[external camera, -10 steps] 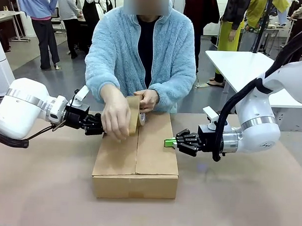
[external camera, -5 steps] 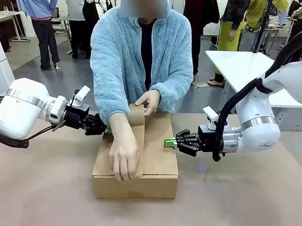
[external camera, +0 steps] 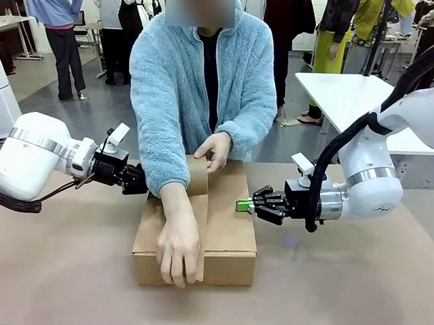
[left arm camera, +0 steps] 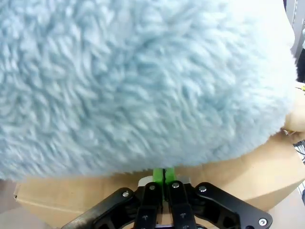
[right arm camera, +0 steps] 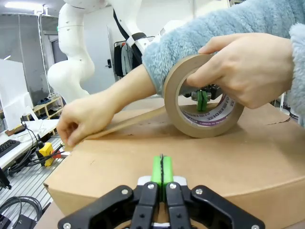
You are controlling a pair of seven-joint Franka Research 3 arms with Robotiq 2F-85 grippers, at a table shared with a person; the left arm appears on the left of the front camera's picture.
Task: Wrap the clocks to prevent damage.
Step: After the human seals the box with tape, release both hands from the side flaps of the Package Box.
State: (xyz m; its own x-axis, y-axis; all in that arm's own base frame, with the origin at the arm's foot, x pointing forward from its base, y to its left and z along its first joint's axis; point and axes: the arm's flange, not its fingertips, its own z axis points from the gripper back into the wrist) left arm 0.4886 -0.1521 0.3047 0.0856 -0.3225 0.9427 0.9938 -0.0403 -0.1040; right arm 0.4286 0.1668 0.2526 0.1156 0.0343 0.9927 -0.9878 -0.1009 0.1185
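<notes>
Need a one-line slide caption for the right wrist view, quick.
Person pulls brown tape from roll along the cardboard box top; right hand shut, fingertips over the box's right edge.

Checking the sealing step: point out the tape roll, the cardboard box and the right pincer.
tape roll point(right arm camera: 204, 98): right wrist view, brown outer band.
cardboard box point(external camera: 229, 220): front view, bare right top flap.
right pincer point(external camera: 241, 205): front view, green fingertips by the box.

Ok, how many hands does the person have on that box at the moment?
2. One hand presses the tape strip over the cardboard box's near front edge; the other hand holds the brown tape roll at the box's far edge.
</notes>
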